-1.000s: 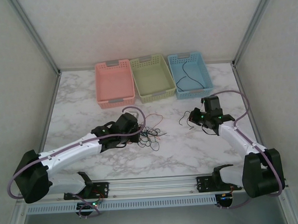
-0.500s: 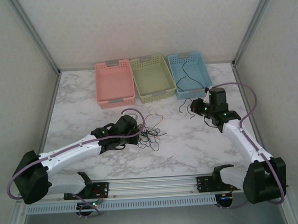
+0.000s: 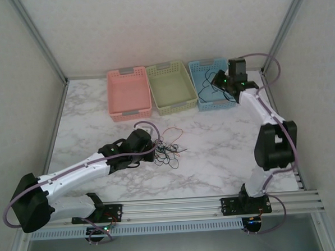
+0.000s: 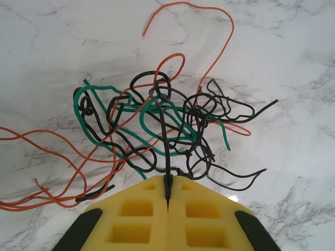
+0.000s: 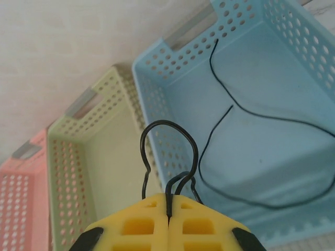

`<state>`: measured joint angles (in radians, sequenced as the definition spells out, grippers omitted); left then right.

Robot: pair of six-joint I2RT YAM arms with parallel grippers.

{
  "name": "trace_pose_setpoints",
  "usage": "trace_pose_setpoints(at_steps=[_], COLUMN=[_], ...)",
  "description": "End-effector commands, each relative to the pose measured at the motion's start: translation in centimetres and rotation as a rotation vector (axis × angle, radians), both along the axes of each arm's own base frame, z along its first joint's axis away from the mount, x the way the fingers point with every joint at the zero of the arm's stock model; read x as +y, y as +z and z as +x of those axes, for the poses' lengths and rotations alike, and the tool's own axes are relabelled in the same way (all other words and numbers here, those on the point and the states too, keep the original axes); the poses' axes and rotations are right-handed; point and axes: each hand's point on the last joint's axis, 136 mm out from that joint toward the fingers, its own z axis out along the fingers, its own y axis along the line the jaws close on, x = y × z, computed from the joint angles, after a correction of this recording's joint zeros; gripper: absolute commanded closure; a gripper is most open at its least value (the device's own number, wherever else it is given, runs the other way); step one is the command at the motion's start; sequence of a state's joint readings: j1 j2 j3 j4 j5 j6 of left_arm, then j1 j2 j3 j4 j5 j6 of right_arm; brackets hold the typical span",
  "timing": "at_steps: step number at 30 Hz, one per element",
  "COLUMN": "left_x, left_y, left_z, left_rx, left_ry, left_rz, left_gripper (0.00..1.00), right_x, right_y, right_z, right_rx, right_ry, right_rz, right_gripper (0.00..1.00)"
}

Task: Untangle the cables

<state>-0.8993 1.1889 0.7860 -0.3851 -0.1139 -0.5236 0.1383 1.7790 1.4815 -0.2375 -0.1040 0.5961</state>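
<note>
The cables (image 3: 170,147) lie as a tangle of black, green, orange and red wires on the marble table's middle. My left gripper (image 3: 156,150) sits at the tangle's left edge. In the left wrist view the tangle (image 4: 157,120) spreads just ahead of my left gripper (image 4: 168,180), whose yellow fingers are shut on one black cable (image 4: 165,146). My right gripper (image 3: 217,82) hovers over the blue basket (image 3: 211,104). It is shut on a looped black cable (image 5: 168,140), seen in the right wrist view at the tips of my right gripper (image 5: 168,197). Another black cable (image 5: 246,151) lies inside that basket.
Three baskets stand in a row at the back: pink (image 3: 130,113), green (image 3: 176,106) and blue. The green basket (image 5: 104,157) is next to the blue basket (image 5: 235,26) in the right wrist view. Metal frame posts and walls close in both sides.
My right arm has swung from the table's right middle up and back to above the blue basket, carrying the black cable. The left arm has barely moved.
</note>
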Motion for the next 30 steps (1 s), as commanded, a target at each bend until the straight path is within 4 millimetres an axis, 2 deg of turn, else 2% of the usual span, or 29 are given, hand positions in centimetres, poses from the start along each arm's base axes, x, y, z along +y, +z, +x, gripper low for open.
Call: trace_pose_setpoints(at_steps=[1, 4, 6, 7, 9, 11, 15, 19, 21, 24, 26, 30], left_x=[0.7, 0.9, 0.8, 0.7, 0.4, 0.2, 0.0, -0.1, -0.2, -0.5, -0.6, -0.7], left_y=[0.1, 0.4, 0.6, 0.7, 0.7, 0.8, 0.9, 0.9, 0.9, 1.1, 1.2, 1.7], left_z=[-0.3, -0.5, -0.6, -0.7, -0.8, -0.9, -1.0, -1.1, -1.2, -1.3, -1.4, -1.5], left_rx=[0.008, 0.004, 0.002, 0.002, 0.008, 0.013, 0.009, 0.000, -0.004, -0.005, -0.005, -0.011], left_ry=[0.017, 0.023, 0.021, 0.017, 0.007, 0.000, -0.012, -0.017, -0.023, -0.035, -0.050, -0.068], left_rz=[-0.002, -0.018, -0.045, -0.057, -0.068, -0.074, -0.090, -0.113, -0.124, -0.138, -0.145, -0.146], left_gripper=[1.00, 1.00, 1.00, 1.00, 1.00, 1.00, 1.00, 1.00, 1.00, 1.00, 1.00, 1.00], right_x=[-1.4, -1.6, -1.4, -1.3, -1.1, -0.9, 0.0, 2.2, 4.3, 8.1, 11.4, 16.0], right_y=[-2.4, -4.0, -4.8, -4.9, -5.0, -4.6, -2.1, 0.3, 0.9, 0.3, -0.5, -2.7], right_z=[2.6, 4.3, 5.1, 5.4, 5.5, 5.3, 3.3, -1.3, -4.4, -9.2, -12.7, -18.1], right_rx=[0.065, 0.108, 0.141, 0.143, 0.149, 0.150, 0.098, 0.049, 0.012, 0.004, 0.009, 0.049], right_ry=[-0.080, -0.099, -0.093, -0.086, -0.075, -0.056, -0.006, 0.093, 0.177, 0.328, 0.466, 0.657], right_rz=[-0.016, -0.039, -0.045, -0.045, -0.048, -0.046, -0.037, 0.004, 0.039, 0.074, 0.085, 0.120], right_gripper=[1.00, 1.00, 0.95, 0.88, 0.69, 0.59, 0.53, 0.54, 0.54, 0.54, 0.54, 0.55])
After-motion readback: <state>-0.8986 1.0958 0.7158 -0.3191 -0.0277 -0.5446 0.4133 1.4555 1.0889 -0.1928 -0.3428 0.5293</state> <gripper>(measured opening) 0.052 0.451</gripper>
